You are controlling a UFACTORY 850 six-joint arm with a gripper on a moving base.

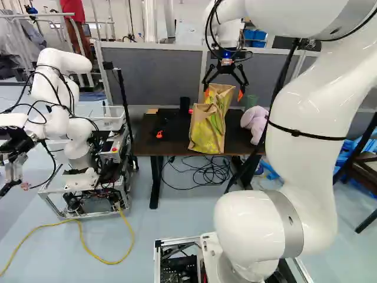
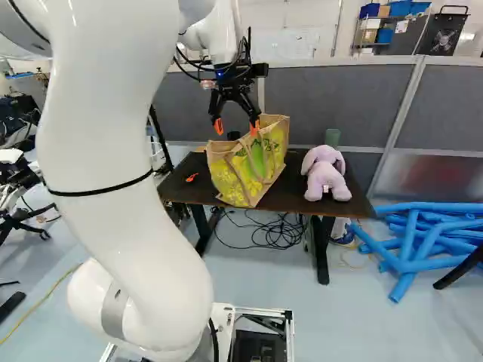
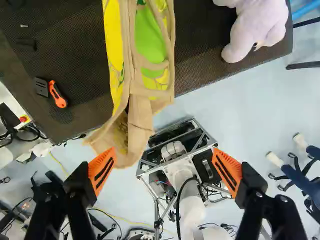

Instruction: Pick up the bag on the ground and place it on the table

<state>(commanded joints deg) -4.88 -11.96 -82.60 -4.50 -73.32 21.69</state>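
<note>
My gripper (image 1: 226,88) stands above the yellow and tan bag (image 1: 207,127), which rests on the dark table (image 1: 171,137). From the other base camera, the bag (image 2: 249,167) is near the table's front edge. Looking along the wrist, the gripper (image 3: 164,172) has its orange pads spread wide. The bag (image 3: 150,45) lies mostly ahead of the fingers; its tan end reaches close to one pad, and nothing is gripped.
A lilac plush toy (image 2: 326,173) sits beside the bag. An orange cutter (image 3: 58,95) lies on the table, and a green cup (image 2: 332,137) stands behind. Another robot (image 1: 59,112) is at the left. Blue tubes (image 2: 415,241) lie on the floor.
</note>
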